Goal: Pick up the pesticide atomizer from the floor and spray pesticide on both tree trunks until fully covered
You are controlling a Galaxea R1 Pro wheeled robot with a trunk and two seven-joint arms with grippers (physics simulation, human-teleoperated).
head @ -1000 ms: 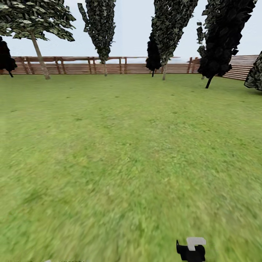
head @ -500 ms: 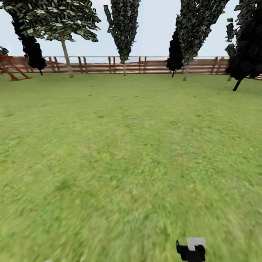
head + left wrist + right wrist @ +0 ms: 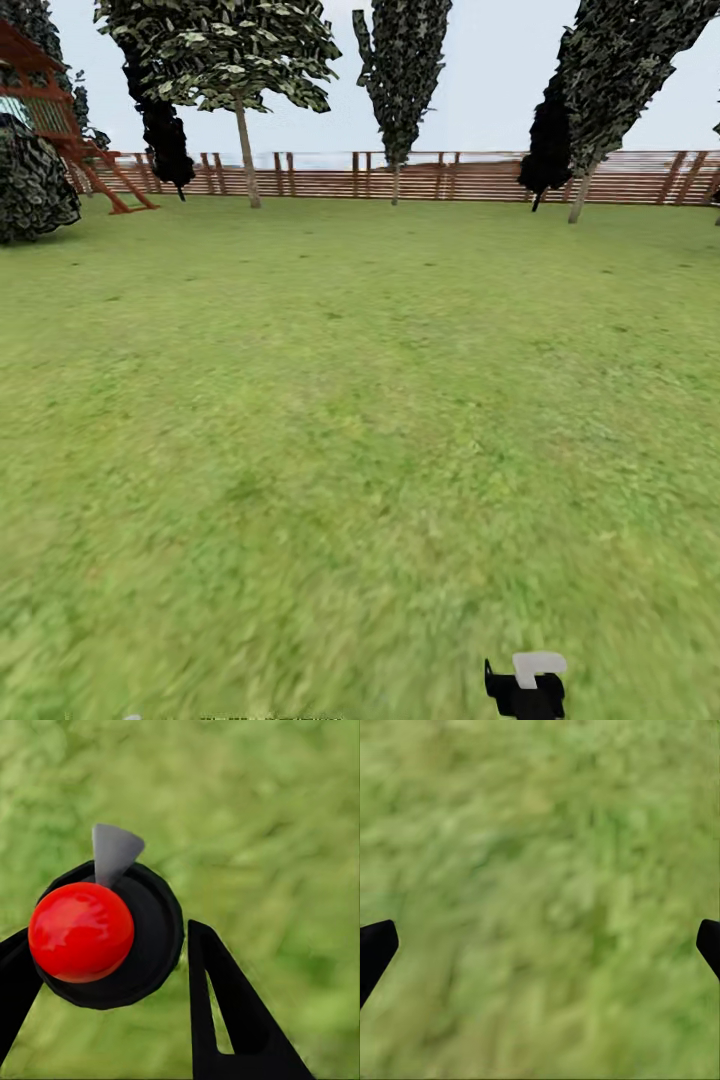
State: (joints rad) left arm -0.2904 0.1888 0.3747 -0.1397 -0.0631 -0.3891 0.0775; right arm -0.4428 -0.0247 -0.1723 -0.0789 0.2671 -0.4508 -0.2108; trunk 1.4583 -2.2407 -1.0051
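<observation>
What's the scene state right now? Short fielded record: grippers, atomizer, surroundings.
left gripper: shut on the pesticide atomizer, clamped at its black body
atomizer look: red ball top, grey nozzle, grass behind it
right gripper: open, empty, above grass
lawn: wide, stretching ahead
trees: far off near the fence; a pale-trunked one left of centre
play structure: red, far left

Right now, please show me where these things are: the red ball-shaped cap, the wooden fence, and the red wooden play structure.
Red ball-shaped cap (image 3: 81,932): left wrist view, middle of its glossy surface.
Wooden fence (image 3: 470,180): head view, horizontal slats between two trees.
Red wooden play structure (image 3: 60,125): head view, its upper frame.
</observation>
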